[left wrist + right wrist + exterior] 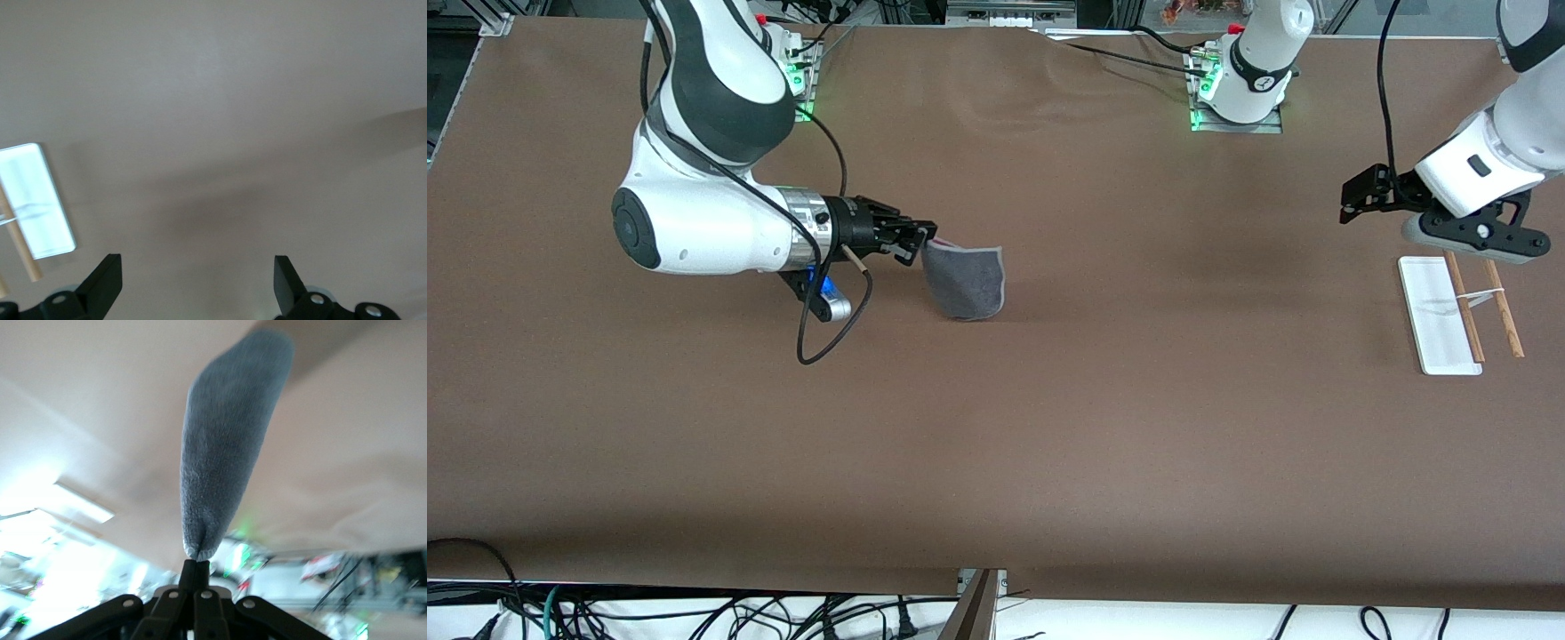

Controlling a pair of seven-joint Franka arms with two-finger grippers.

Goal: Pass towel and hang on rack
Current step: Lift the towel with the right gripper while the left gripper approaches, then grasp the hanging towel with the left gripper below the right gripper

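Table (1049, 418): broad, covered in a plain brown sheet, faintly wrinkled near the arms' bases.
Floor edge: white strip with tangled black cables (720, 618) below the table.
Frame: aluminium rails (1005, 13) along the top.
Light: even, soft shadows.

Even overhead light, soft shadows on table (1049, 427); wrist views blurred.

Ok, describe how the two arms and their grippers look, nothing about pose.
Both arms are glossy white with dark grey joint bands. The right gripper is black, mounted past a silver ring, with a blue-lit camera module and a looping black cable beneath. The left gripper is black too, with a grey camera housing and a black cable running up. Green lights glow at both bases.
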